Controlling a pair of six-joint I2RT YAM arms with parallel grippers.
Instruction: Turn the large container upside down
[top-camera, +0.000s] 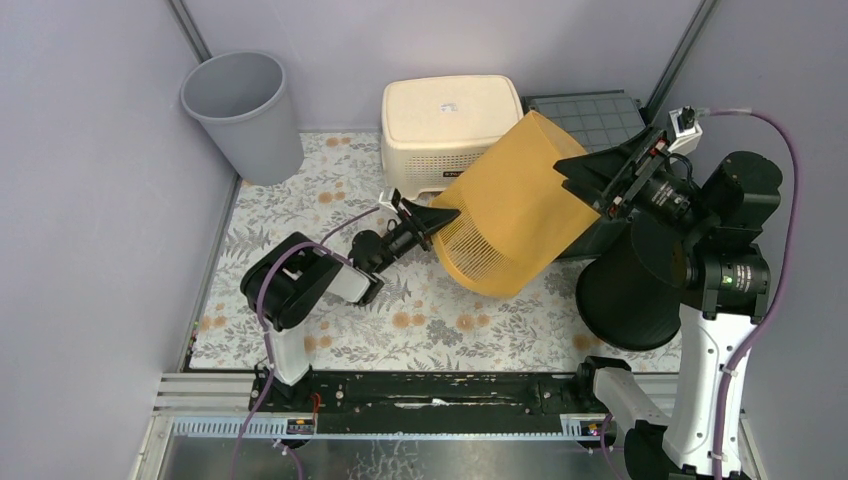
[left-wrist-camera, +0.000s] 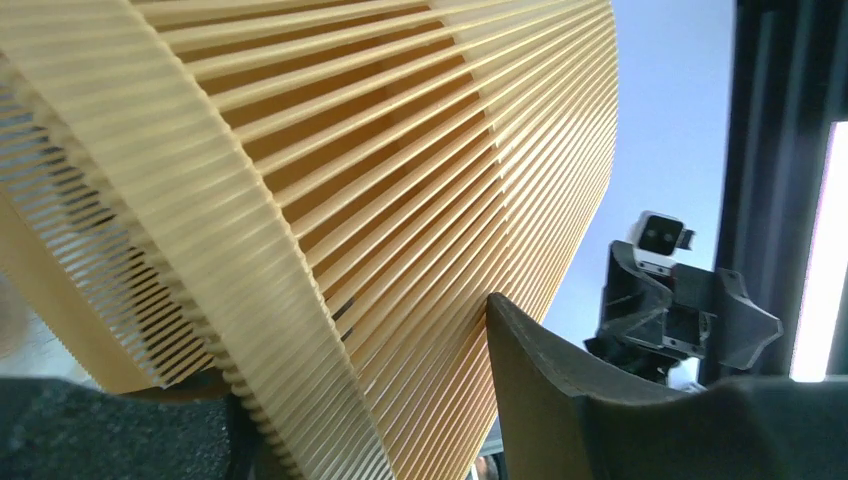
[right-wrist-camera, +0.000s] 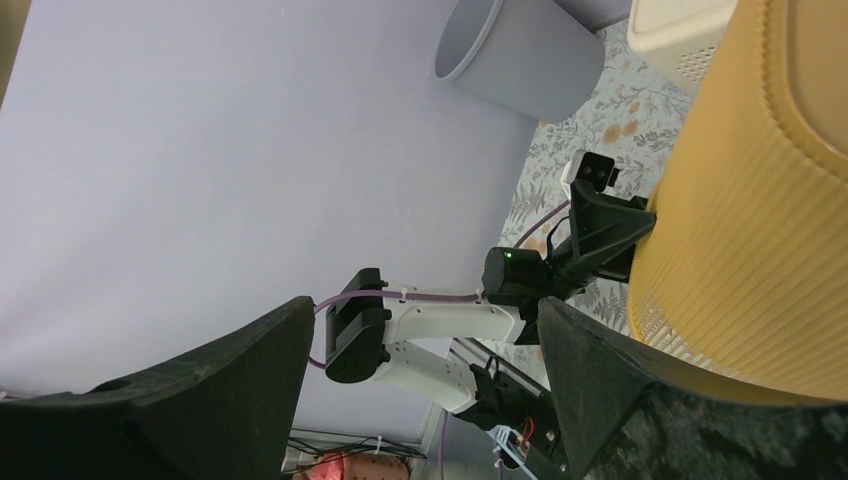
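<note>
Roughly halfway | yellow large container (top-camera: 520, 205) tipped on its side just before the cream bin (top-camera: 452, 125), mouth toward my left arm | left hand (top-camera: 437, 217) spread astride its rim | right hand (top-camera: 585, 185) spread beside its base | full inversion remains

Large container (top-camera: 515, 205) tilted over the middle of the table (top-camera: 400, 325), left gripper (top-camera: 432, 215) at its left rim, right gripper (top-camera: 582, 183) at its right side, stool (top-camera: 450, 118) behind it, wastebasket (top-camera: 243, 110) back left, flat crate (top-camera: 590, 112) back right, second bin (top-camera: 625, 295) front right.
</note>
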